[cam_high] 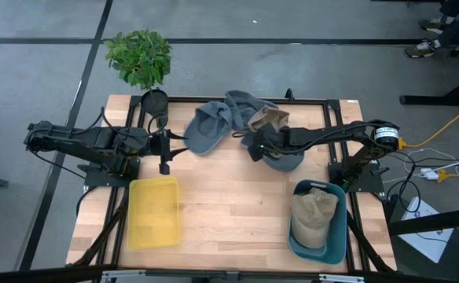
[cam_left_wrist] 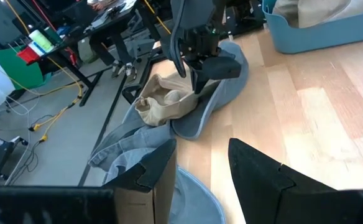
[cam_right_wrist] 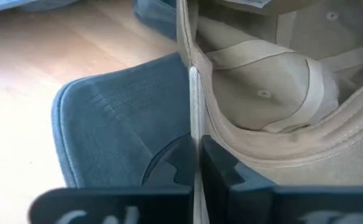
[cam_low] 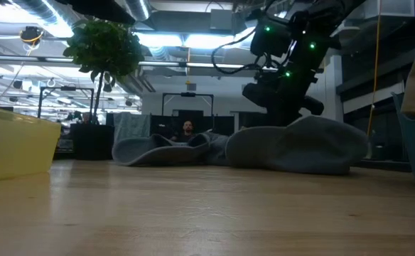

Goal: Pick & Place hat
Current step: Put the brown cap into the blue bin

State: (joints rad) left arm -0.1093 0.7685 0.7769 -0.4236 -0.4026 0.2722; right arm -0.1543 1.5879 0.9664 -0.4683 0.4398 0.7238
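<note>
Right claw (cam_right_wrist: 197, 168) pinched tight on thin rim of tan hat (cam_right_wrist: 262, 93) in hat pile at counter (cam_high: 229, 212) rear, left claw (cam_left_wrist: 200, 171) idle, parted; may slip or drag grey hat (cam_right_wrist: 119, 124) underneath on lift.

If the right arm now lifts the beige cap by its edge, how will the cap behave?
The beige cap is probably floppy: its crown lies collapsed in folds among the grey hats. It likely is light, thin fabric. The right pincer is shut on just its rim, so it may dangle and drag a grey hat along.
</note>
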